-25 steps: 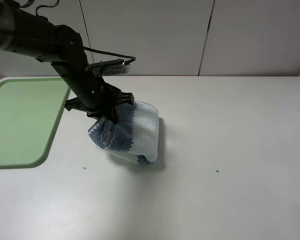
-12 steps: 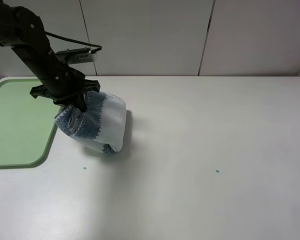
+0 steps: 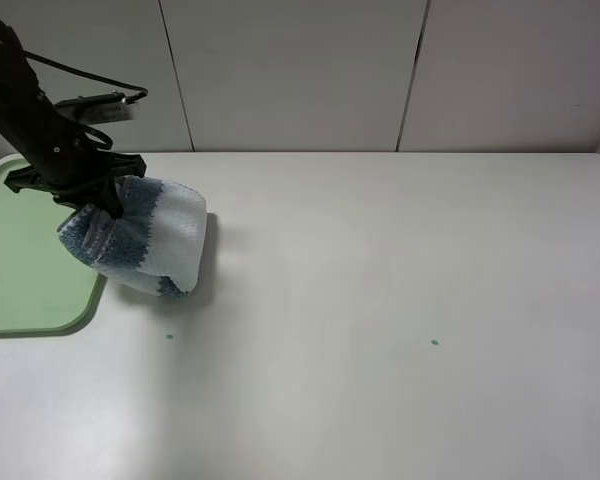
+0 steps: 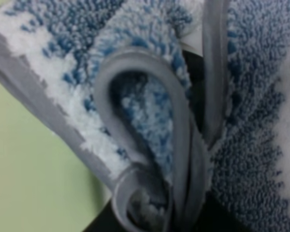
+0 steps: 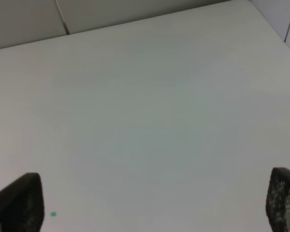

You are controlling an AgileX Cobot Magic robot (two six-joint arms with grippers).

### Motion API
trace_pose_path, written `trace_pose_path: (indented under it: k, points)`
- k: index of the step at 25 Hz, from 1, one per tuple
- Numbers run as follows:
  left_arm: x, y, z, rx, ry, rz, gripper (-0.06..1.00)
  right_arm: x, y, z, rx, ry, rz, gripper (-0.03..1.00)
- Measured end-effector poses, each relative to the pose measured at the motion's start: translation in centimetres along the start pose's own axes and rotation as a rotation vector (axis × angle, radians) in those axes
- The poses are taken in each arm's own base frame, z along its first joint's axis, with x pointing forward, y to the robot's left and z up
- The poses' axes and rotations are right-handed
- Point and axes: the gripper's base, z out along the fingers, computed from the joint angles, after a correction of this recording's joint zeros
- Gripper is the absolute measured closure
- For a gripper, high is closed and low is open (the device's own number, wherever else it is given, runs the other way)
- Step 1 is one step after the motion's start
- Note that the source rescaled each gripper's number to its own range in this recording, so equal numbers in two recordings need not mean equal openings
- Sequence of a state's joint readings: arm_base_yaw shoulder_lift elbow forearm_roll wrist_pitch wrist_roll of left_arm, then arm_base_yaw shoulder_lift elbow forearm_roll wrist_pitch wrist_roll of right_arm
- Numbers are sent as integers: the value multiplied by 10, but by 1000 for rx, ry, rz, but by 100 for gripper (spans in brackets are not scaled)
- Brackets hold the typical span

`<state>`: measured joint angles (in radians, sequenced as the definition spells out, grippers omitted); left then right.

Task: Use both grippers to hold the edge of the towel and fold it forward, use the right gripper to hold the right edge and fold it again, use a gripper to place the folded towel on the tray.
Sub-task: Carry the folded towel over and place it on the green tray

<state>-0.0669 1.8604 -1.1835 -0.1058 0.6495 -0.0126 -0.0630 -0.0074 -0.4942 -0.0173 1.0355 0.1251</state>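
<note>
A: What does the towel (image 3: pixel 145 238) look like here?

B: It's a folded bundle of thick, nubbly cloth at the left of the high view, with a dark blue-grey band on its left part and a pale white-blue band on its right. Another strip of blue shows at its lower corner.

A: And up close?

B: In the left wrist view the towel fills nearly the whole picture. Its grey stitched hem (image 4: pixel 181 145) curls into loops near the centre and gathers at the bottom, while a straight length of hem runs along the left side. The pile is blue flecked with white.

A: Where is it sitting?

B: It hangs across the right rim of the green tray (image 3: pixel 25 262), its left part over the tray and its right part over the white worktop (image 3: pixel 400 300).

A: What holds it?

B: The left hand (image 3: pixel 108 200) is clenched on the towel's upper part, at the upper left of the high view.

A: The other hand?

B: The right hand (image 5: pixel 150 203) is spread wide and grasps nothing; only its two black fingertips (image 5: pixel 19 203) show, in the lower corners of its own view, above bare worktop.
</note>
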Motion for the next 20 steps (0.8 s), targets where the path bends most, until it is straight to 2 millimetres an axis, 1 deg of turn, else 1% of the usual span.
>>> trace_pose_path:
  k: [6, 13, 20]
  points:
    - [-2, 42, -3, -25, -10, -60, 81, 0, 0, 0, 0, 0, 0, -3]
    - [1, 91, -9, -55, -25, -140, 81, 0, 0, 0, 0, 0, 0, -3]
    - [6, 130, -14, -89, -69, -205, 81, 0, 0, 0, 0, 0, 0, -3]
